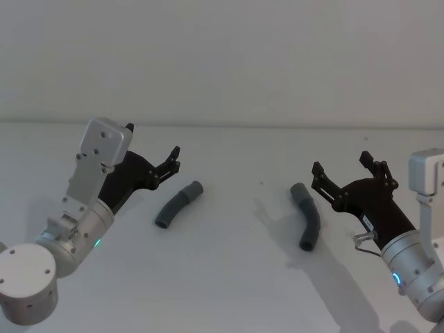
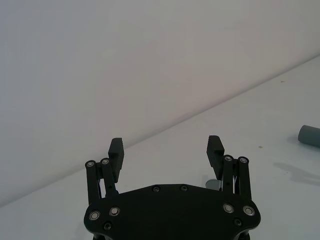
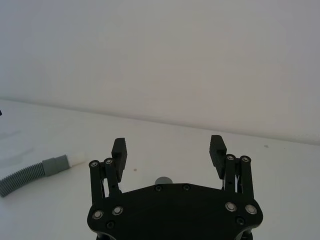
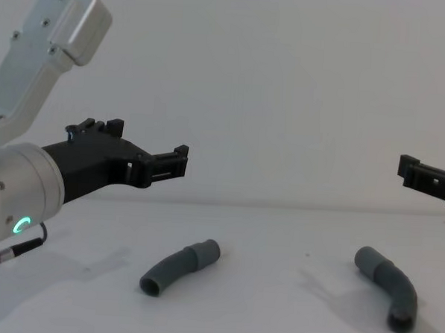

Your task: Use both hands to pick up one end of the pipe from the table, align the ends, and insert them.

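Left black two-fingered plastic hand (image 1: 152, 139): spread wide, empty; curved dark-grey ribbed hose piece (image 1: 178, 204) near its fingertips, untouched on white tabletop (image 1: 236, 277). Right black hand (image 1: 341, 161): spread wide, empty; second hose piece (image 1: 306, 215) beside it.

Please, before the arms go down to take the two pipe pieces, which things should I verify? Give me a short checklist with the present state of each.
1. Opening of the left tool: ok, open and empty.
2. Opening of the right tool: ok, open and empty.
3. Pieces free on the table: ok. The left piece and the right piece lie apart, and nothing touches them.
4. Tools down at the pieces: not ok. In the chest view both hang above them.
5. Ends aligned: not ok. The pieces are not in line.
6. Which piece bears the white tip: cannot tell.
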You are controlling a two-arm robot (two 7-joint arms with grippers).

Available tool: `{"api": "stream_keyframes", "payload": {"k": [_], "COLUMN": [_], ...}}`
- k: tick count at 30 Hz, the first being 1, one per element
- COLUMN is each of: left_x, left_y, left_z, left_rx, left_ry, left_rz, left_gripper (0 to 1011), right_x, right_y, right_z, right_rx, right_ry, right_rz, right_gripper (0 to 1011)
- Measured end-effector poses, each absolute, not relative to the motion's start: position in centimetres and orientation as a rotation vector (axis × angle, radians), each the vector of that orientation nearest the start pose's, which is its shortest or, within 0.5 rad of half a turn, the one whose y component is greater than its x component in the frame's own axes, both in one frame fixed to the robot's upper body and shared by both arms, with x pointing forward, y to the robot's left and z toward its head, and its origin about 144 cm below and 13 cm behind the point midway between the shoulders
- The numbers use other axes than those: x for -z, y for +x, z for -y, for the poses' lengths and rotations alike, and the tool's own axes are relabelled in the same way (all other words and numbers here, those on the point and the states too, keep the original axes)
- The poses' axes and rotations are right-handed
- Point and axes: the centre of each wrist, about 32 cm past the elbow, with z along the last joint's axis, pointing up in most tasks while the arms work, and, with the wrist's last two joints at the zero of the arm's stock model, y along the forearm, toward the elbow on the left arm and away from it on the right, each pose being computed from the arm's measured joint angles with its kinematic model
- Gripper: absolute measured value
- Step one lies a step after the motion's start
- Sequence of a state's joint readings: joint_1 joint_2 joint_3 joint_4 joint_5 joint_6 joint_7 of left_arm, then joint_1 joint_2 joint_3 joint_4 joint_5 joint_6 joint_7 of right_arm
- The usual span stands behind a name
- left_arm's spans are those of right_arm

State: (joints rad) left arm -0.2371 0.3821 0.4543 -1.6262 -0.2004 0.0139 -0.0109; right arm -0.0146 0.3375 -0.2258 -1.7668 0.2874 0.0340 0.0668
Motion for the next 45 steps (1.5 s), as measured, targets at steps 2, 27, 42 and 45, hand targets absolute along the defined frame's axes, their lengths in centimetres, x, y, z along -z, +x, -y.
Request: {"api": "stream_keyframes", "payload": {"k": [2, 27, 42, 45], "left_x": [-120.44, -120.44, -120.44, -120.44], "left_y": [49.20, 49.20, 49.20, 49.20], "left_z": [-19.84, -19.84, -19.84, -19.84], "left_rx": [-1.124, -1.124, -1.124, -1.124], "left_ry": [0.061, 0.061, 0.061, 0.061], "left_rz": [0.268, 0.268, 0.268, 0.268], "left_gripper": [1001, 1001, 1001, 1001], "right_x": [-118.87, -118.87, -118.87, -118.87], "right_y": [44.33, 44.33, 44.33, 44.33], "right_z": [23.71, 23.71, 23.71, 23.71], "right_rx": [1.230, 1.229, 1.230, 1.230], "right_ry": [0.026, 0.026, 0.026, 0.026], "right_rz": [0.075, 0.075, 0.075, 0.075], "right_gripper": [1003, 1003, 1003, 1003]}}
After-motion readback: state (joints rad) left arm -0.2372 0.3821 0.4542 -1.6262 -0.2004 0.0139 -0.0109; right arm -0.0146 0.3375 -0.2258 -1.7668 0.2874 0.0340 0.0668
